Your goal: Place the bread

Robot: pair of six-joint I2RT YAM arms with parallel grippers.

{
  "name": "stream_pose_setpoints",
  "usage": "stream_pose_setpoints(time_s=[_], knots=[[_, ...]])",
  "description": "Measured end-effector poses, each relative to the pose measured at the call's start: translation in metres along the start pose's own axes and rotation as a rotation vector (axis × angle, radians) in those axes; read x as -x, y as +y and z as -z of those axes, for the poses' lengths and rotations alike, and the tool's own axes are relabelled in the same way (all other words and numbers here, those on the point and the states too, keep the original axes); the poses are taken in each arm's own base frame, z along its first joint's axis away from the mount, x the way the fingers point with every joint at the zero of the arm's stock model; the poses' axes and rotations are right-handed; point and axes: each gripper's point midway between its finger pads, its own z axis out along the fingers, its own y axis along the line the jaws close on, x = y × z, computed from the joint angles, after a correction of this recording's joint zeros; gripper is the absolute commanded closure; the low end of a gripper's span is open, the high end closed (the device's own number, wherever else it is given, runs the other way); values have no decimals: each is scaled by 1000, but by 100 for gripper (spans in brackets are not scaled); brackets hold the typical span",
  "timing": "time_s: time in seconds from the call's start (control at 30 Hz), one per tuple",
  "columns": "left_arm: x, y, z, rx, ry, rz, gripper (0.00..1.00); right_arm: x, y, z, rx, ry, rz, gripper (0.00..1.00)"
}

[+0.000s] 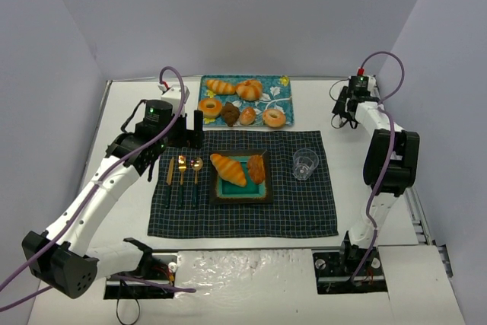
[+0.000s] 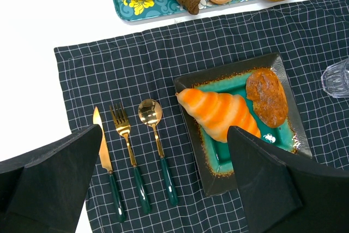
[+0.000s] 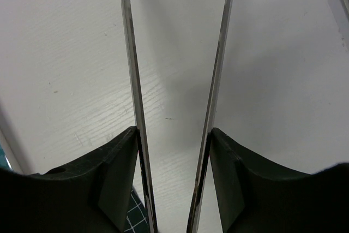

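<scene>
The orange striped bread roll (image 2: pixel 218 113) is glossy, fat at one end and tapering to a point. It lies diagonally on the square teal plate with a dark rim (image 2: pixel 203 159), down under the left tool (image 2: pixel 164 129) and a bit toward its right finger. The pointed end reaches the plate's left rim. A brown crusty bun (image 2: pixel 267 96) shares the plate just beside it, too close to tell if they touch.

The left tool is spread wide and holds nothing.

Under its left side sit a gold spoon (image 2: pixel 150 113), gold fork (image 2: pixel 120 121) and gold knife (image 2: pixel 98 121), all green-handled. A bare strip of dark checked cloth (image 2: pixel 136 64) separates the spoon from the plate rim. A clear glass (image 2: pixel 337 77) stands past the right finger. The teal floral tray of pastries (image 2: pixel 144 10) lies ahead, beyond the cloth's edge.

The right tool (image 3: pixel 174 135) is well away over bare white worktop (image 3: pixel 65 53), fingers parted and holding metal tongs.
</scene>
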Motion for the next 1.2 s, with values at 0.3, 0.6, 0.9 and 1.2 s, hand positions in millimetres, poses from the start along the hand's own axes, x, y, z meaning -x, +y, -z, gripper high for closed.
stream_pose_setpoints(time_s=[0.3,0.6,0.9,1.2], knots=[[0,0,0,0,0,0,3,-17,0,-20,0,43,5,43],[0,0,0,-1,0,0,3,-40,-4,-33,-18,98,9,36],[0,-1,0,-5,1,0,3,-51,-8,-33,-27,123,10,16],[0,-1,0,-5,1,0,3,-54,-8,-32,-30,131,8,11]])
